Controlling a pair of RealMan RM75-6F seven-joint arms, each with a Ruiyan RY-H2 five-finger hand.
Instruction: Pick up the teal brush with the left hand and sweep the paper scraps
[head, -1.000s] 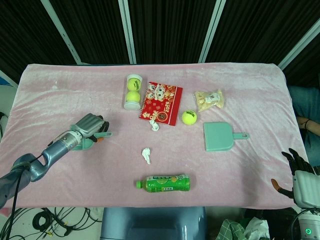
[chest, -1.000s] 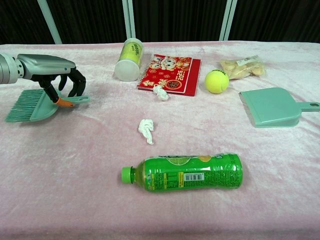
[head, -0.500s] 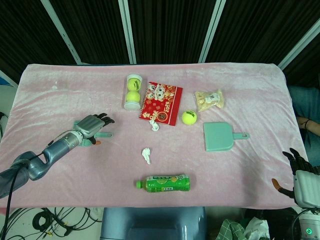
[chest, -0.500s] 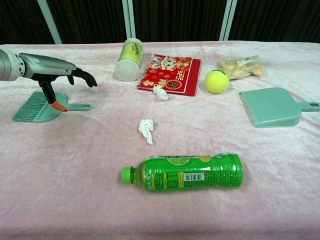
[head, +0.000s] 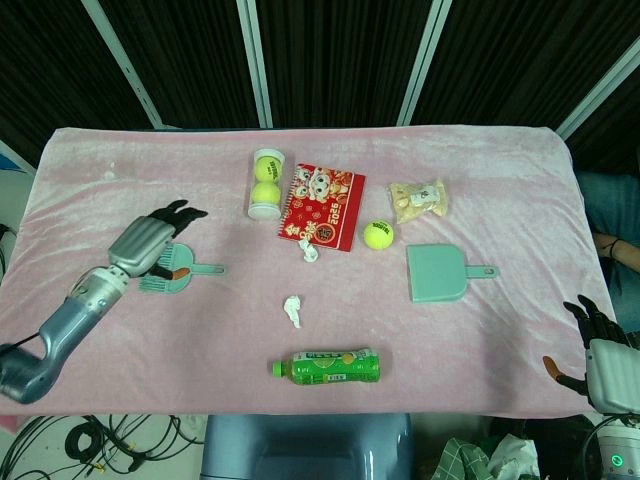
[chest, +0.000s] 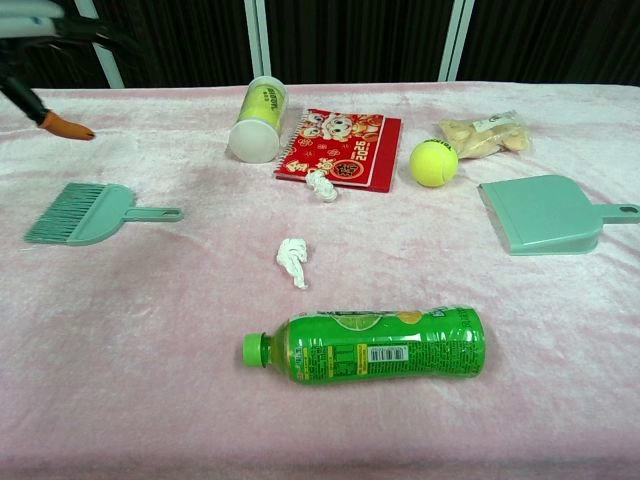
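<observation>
Two paper scraps (head: 292, 311) lie mid-frame in the head view, one near the red booklet (head: 325, 205), the other above the green bottle (head: 327, 367). The teal brush (chest: 88, 213) lies flat on the pink bench (head: 480, 160) at left of frame, long axis roughly left-right, bristles left, handle pointing right toward the scraps. The left hand (head: 148, 240) rises above it, offset up-left, fingers spread, holding nothing; the brush sits just below and right of its fingers. The right hand (head: 598, 350) sits far off at lower right, fingers apart, empty. The left is much nearer; it has just let go of the brush and is rising away.
</observation>
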